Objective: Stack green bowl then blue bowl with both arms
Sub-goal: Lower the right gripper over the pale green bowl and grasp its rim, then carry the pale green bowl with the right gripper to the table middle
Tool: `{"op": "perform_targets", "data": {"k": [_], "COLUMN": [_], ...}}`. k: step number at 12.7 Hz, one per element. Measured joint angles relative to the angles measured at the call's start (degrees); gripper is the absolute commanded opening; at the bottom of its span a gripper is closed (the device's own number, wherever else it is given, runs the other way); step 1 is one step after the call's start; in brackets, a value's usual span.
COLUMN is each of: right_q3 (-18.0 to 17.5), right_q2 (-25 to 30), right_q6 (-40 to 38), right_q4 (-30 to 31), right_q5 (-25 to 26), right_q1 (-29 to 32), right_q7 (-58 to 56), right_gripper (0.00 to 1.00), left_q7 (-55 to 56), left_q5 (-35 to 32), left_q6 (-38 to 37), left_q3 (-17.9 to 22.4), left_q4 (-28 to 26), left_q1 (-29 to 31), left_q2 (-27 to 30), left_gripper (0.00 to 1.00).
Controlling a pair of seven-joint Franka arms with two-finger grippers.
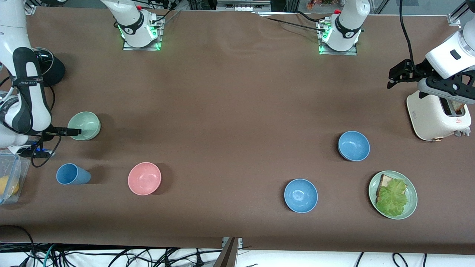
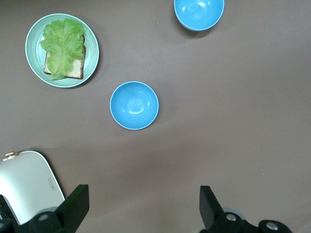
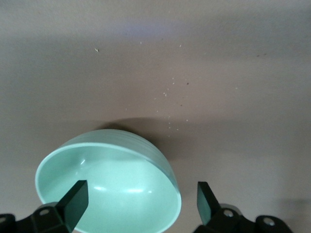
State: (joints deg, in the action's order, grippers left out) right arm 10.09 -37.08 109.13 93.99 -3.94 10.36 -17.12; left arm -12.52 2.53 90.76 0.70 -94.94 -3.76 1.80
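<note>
At the right arm's end of the desk, the right gripper (image 1: 76,131) hangs low at the green bowl (image 1: 85,125), jaws spread wide, one finger over the rim and nothing clamped yet. The bowl sits upright on the desk, well in from the edge nearest the front camera. Closer to that edge stand a blue cup (image 1: 71,174) and a pink bowl (image 1: 144,178).

Toward the left arm's end sit two blue bowls: one (image 1: 300,195) closer to the front camera's edge, the other (image 1: 353,145) farther from it, well apart, both upright and untouched. A plate (image 1: 410,208) with toast and lettuce lies near them. The left gripper (image 1: 399,76) waits high beside the toaster (image 1: 436,118), jaws apart and empty.

The bowls look light, stiff and smooth, probably hard plastic, so likely slippery. The best hold seems a pinch across the rim wall, one finger inside and one outside; squeezed off-centre, the bowl may tip or skid on the cloth.
</note>
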Motion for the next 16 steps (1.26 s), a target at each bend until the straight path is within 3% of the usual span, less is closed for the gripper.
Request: {"op": "perform_targets", "data": {"k": [3, 5, 6, 8, 10, 16], "right_q3": [0.0, 0.0, 0.0, 0.0, 0.0, -0.4], "right_q2": [0.0, 0.0, 0.0, -0.2, -0.3, 0.0], "right_q6": [1.3, 2.0, 2.2, 2.2, 2.2, 1.4], "right_q4": [1.6, 2.7, 2.9, 3.3, 3.4, 3.0], "right_q5": [-0.6, -0.8, -0.9, -1.0, -1.0, -1.3], "right_q1": [0.3, 0.5, 0.6, 0.6, 0.6, 0.6], "right_q7": [-0.1, -0.2, -0.3, -0.4, -1.2, -3.1], "right_gripper": [0.98, 0.86, 0.70, 0.26, 0.00, 0.00], "left_q7": [0.0, 0.0, 0.0, 0.0, 0.0, 0.0], "left_q5": [0.0, 0.0, 0.0, 0.0, 0.0, 0.0], "left_q6": [0.0, 0.0, 0.0, 0.0, 0.0, 0.0], "left_q3": [0.0, 0.0, 0.0, 0.0, 0.0, 0.0], "left_q4": [0.0, 0.0, 0.0, 0.0, 0.0, 0.0], "left_q1": [0.0, 0.0, 0.0, 0.0, 0.0, 0.0], "left_q2": [0.0, 0.0, 0.0, 0.0, 0.0, 0.0], "left_gripper": [1.00, 1.00, 1.00, 1.00, 1.00, 1.00]}}
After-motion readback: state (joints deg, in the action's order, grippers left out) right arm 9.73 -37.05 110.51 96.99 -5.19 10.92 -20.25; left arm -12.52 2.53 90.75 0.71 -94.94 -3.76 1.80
